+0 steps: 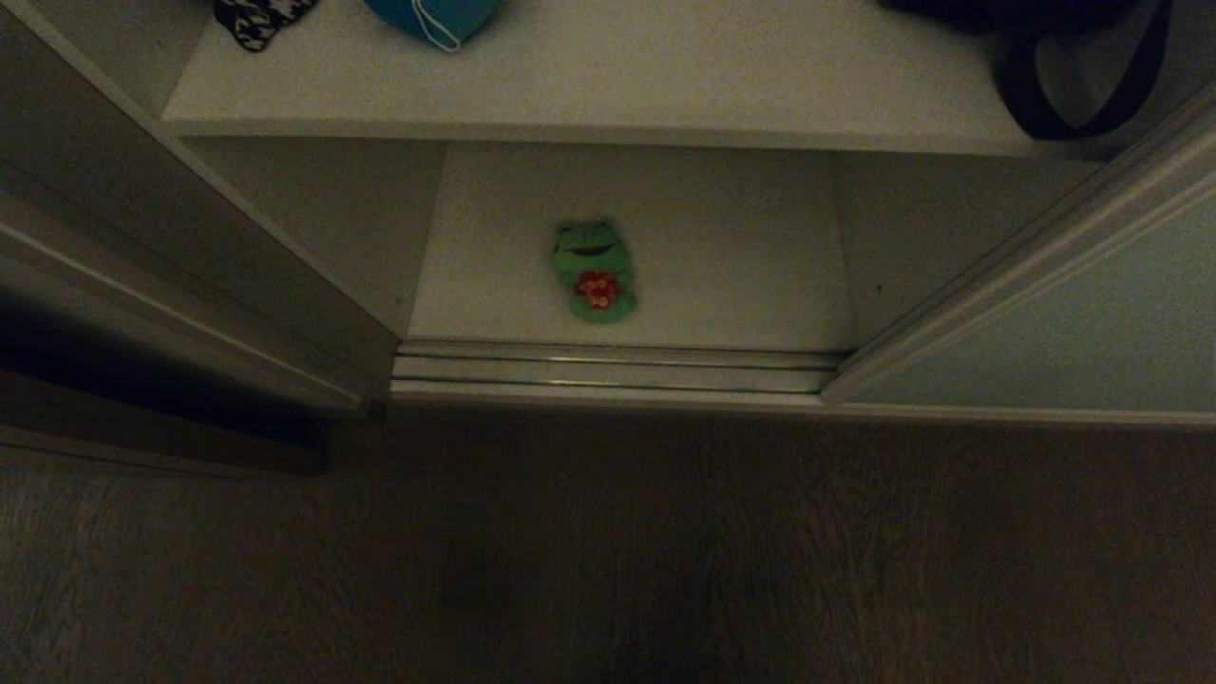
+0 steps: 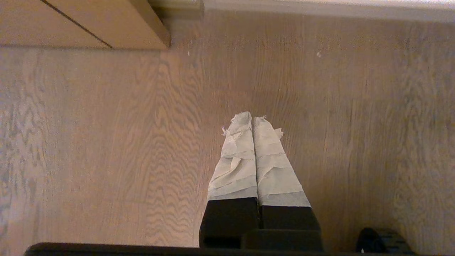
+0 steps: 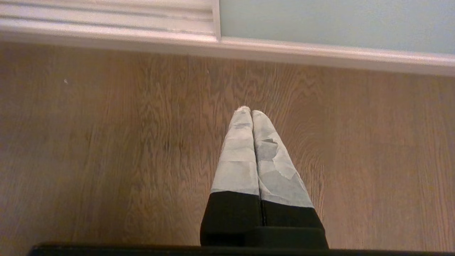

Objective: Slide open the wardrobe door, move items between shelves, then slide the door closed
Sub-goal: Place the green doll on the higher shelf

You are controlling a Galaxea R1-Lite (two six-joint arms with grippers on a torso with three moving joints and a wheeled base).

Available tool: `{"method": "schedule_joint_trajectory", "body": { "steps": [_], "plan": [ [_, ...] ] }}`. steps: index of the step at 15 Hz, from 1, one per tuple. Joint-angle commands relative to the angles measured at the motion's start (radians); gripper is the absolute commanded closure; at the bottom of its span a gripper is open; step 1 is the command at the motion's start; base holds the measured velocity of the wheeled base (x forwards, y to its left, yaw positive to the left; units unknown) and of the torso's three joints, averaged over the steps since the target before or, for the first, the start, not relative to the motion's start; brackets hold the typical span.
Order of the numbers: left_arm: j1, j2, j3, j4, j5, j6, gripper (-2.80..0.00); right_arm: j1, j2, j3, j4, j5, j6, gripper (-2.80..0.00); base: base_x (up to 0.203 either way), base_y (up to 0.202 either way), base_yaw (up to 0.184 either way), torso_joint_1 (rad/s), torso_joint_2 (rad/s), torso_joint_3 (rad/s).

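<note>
Sliding wardrobe door [image 1: 1092, 323] is sitting pushed to the right of the opening, its pale grey-green panel and slim pale metal edge showing at the right of the head view; the compartment is standing open. The same panel [image 3: 334, 21] is showing in the right wrist view, just above the bottom rail.

Green plush toy [image 1: 594, 271] with the red flowered shorts is lying flat, face up, on the lower shelf [image 1: 722, 247], near its front edge and a little left of centre, just behind the floor tracks [image 1: 617, 370]. Teal-blue plush toy [image 1: 437, 19] is resting on the upper shelf [image 1: 617, 85], towards the left and cut off by the top of the view. Beside it, further left, a black-and-white houndstooth cushion [image 1: 256, 19] is poking into view. A black bag strap [image 1: 1083, 85] is hanging over the right end of the upper shelf.

Neither arm is showing in the head view. Left claw [image 2: 252, 121] is hanging over the wooden floor [image 2: 106, 142], its taped fingers [image 2: 236, 160] pressed together, holding nothing. Right claw [image 3: 250, 112] is likewise hanging over the floor just in front of the door's rail, fingers pressed together, holding nothing.
</note>
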Motion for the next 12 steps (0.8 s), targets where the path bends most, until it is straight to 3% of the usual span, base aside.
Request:
{"method": "schedule_joint_trajectory", "body": {
  "steps": [1,12],
  "plan": [
    [0.000,0.003,0.000,0.002,0.000,0.000,0.00,0.000,-0.003,-0.001,0.000,0.000,0.000,0.00,0.000,0.000,0.000,0.002,0.01,-0.193],
    [0.000,0.003,0.000,0.002,0.000,-0.002,0.00,0.000,-0.003,0.000,0.000,0.000,0.000,0.00,0.000,0.000,0.000,0.004,0.00,-0.197]
  ]
}}
